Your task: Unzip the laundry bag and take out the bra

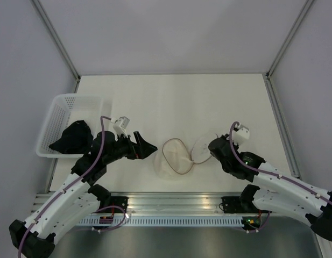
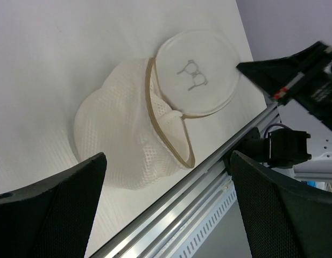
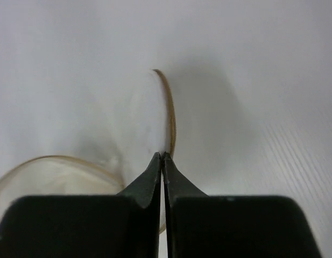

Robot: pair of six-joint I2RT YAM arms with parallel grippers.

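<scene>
The laundry bag (image 1: 172, 160) lies unzipped at the table's near middle, its tan rim open and its round lid flap (image 1: 200, 149) folded to the right. In the left wrist view the mesh pouch (image 2: 122, 140) looks empty, and the lid (image 2: 195, 75) carries a small dark mark. The black bra (image 1: 74, 137) lies in the white basket (image 1: 61, 102) at the left. My left gripper (image 1: 147, 147) is open and empty just left of the bag (image 2: 166, 215). My right gripper (image 1: 211, 151) is shut on the lid's tan edge (image 3: 164, 156).
The white perforated basket stands at the table's left edge, with my left arm running beside it. A metal rail (image 1: 171, 201) runs along the near edge, close below the bag, and shows in the left wrist view (image 2: 209, 183). Grey walls enclose the table.
</scene>
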